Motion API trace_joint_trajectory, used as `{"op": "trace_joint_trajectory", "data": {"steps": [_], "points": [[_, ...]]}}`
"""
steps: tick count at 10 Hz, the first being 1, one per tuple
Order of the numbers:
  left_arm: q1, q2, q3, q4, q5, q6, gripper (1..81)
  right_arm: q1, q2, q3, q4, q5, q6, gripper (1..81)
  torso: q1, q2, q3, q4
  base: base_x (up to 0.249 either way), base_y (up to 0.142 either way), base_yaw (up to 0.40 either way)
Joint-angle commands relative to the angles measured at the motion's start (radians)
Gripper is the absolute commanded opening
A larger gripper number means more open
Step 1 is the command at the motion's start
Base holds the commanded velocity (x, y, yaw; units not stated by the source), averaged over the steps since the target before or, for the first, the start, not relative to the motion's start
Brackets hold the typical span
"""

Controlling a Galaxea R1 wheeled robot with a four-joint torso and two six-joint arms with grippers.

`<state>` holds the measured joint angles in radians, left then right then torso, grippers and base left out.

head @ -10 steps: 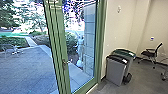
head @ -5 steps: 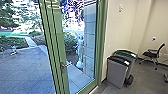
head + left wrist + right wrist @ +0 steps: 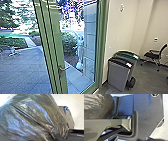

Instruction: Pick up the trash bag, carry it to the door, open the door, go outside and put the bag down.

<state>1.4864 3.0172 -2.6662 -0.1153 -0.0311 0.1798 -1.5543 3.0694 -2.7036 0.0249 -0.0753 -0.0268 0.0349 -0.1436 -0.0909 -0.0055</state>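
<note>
Trash bag, dark and glossy, bulges close before the left wrist camera, its folds drawn together; whether the left or right jaws are spread or pressed together, I cannot tell. Ahead stands a green-framed door with a handle, near a grey bin.

The head view is closer to the doorway than a moment ago. The green door's edge now sits further left against the yard, with its metal handle lower and larger; whether the door itself has swung cannot be told. The two bins appear a little further right and lower, as does the office chair, now nearer the picture's edge. Part of another chair has slipped out of view at the right.
</note>
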Motion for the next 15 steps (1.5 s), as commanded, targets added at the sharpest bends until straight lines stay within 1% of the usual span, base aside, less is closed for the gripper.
{"op": "trace_joint_trajectory", "data": {"steps": [1,15], "points": [[-0.057,0.003,0.005,0.009,0.048,0.004,1.0,0.047,0.027,0.015,-0.014,-0.061,-0.012,81.1,0.000,0.000,0.000,0.000,0.167,0.000,0.000],[-0.057,0.005,0.003,0.011,0.054,0.006,1.0,0.045,0.027,0.006,-0.014,-0.061,-0.012,81.1,0.000,0.000,0.000,0.000,0.167,0.000,0.000]]}}
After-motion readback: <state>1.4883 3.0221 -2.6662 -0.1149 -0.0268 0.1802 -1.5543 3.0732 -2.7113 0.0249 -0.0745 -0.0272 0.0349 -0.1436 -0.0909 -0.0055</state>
